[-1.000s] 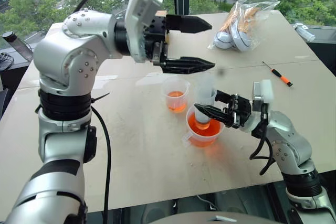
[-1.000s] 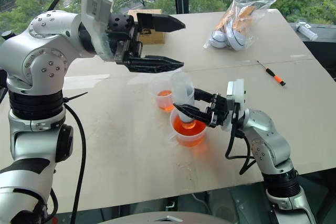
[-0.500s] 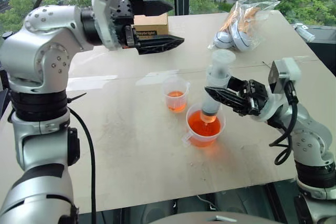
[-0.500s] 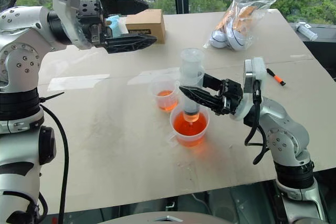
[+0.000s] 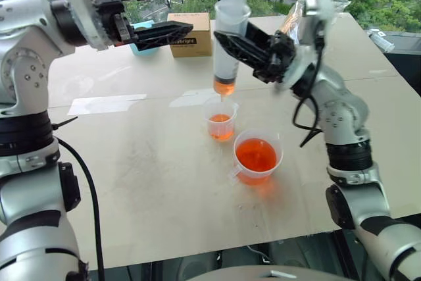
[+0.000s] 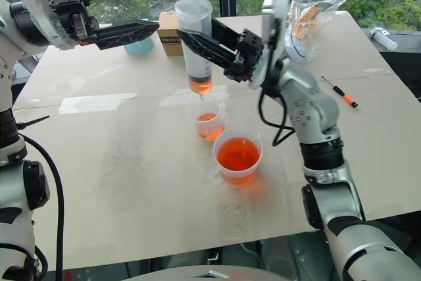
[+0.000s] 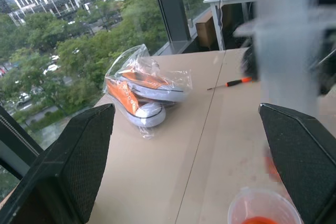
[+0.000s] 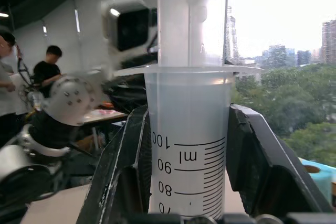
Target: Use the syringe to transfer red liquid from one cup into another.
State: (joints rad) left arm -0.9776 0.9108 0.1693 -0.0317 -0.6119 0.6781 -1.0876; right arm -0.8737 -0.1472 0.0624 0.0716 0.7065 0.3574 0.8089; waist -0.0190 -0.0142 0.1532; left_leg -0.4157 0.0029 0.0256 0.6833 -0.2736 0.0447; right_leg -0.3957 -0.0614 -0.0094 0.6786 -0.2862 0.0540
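My right gripper is shut on the barrel of the syringe, holding it upright and high over the table. A little red liquid fills the bottom of the barrel, and the tip hangs just above the smaller cup, which holds some red liquid. The larger handled cup stands in front of it, to the right, with more red liquid. My left gripper is open and empty at the upper left, pointing toward the syringe. The right wrist view shows the graduated barrel between the fingers.
A plastic bag of shoes lies at the back right, with an orange-handled screwdriver nearer on the right. A cardboard box and a teal object sit at the back. People stand in the background of the right wrist view.
My right gripper has lifted the syringe out of the larger cup and carried it up and back to above the smaller cup. My left arm has swung away to the left, still open.
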